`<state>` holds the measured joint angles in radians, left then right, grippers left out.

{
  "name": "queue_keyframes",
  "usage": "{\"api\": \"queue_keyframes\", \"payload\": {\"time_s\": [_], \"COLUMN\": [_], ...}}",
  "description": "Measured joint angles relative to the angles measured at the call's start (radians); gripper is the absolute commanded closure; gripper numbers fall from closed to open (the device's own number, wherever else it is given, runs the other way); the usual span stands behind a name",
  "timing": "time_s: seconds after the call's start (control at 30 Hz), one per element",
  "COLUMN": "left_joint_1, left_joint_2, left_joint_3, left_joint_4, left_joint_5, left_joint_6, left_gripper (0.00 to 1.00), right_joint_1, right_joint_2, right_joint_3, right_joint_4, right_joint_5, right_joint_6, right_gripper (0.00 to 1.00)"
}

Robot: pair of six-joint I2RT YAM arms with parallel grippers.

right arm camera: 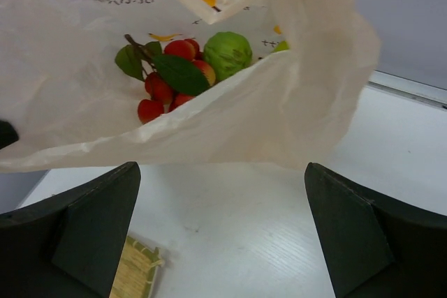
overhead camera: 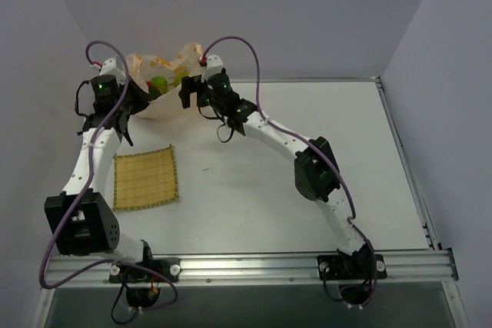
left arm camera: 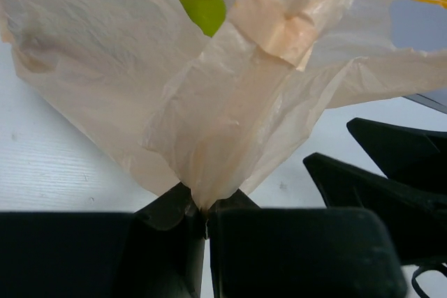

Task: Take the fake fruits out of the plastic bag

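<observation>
The pale-orange plastic bag point(overhead camera: 164, 86) sits at the far left of the table, its mouth open. Inside it lie a round lime-green fruit point(right arm camera: 228, 54), a bunch of small red fruits point(right arm camera: 162, 92) with dark green leaves, and a second green fruit point(left arm camera: 204, 10). My left gripper point(left arm camera: 204, 218) is shut on a gathered fold of the bag point(left arm camera: 209, 137) at its left side. My right gripper point(right arm camera: 220, 232) is open and empty, just in front of the bag's near rim point(right arm camera: 209, 123), which hangs above its fingers. The right gripper's fingers point(left arm camera: 391, 179) show in the left wrist view.
A square yellow woven mat point(overhead camera: 144, 177) lies on the white table near the left arm; its corner also shows in the right wrist view point(right arm camera: 136, 270). Grey walls stand close behind and to the left of the bag. A metal rail point(overhead camera: 292, 265) runs along the near edge.
</observation>
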<state>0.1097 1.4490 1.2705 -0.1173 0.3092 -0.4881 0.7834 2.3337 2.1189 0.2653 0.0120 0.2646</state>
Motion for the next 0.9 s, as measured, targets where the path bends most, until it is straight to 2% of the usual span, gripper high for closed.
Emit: {"api": "queue_keyframes", "payload": {"time_s": [0.2,0.27,0.43,0.6,0.83,0.9], "left_joint_1": [0.000,0.000,0.000,0.000,0.000,0.000], "left_joint_2": [-0.020,-0.041,-0.090,-0.092,-0.089,-0.095], "left_joint_3": [-0.002,-0.008,-0.023,-0.026,-0.026,-0.026], "left_joint_4": [-0.016,-0.021,-0.031,-0.050,-0.083,-0.090], "left_joint_5": [0.019,0.024,0.027,0.027,0.011,0.000], "left_joint_6": [-0.022,-0.025,-0.025,-0.025,-0.021,-0.020], "left_gripper": [0.98,0.98,0.98,0.98,0.98,0.98], "right_joint_1": [-0.031,-0.039,-0.066,-0.100,-0.159,-0.169], "right_joint_2": [-0.117,-0.130,-0.077,0.034,0.136,0.153], "right_joint_3": [-0.219,-0.233,-0.092,0.080,0.129,0.139], "right_joint_4": [0.058,0.074,0.092,0.147,0.165,0.166], "right_joint_5": [0.091,0.105,0.074,-0.097,-0.151,-0.154], "right_joint_6": [0.037,0.053,0.081,0.129,0.187,0.200], "right_gripper": [0.00,0.00,0.00,0.00,0.00,0.04]}}
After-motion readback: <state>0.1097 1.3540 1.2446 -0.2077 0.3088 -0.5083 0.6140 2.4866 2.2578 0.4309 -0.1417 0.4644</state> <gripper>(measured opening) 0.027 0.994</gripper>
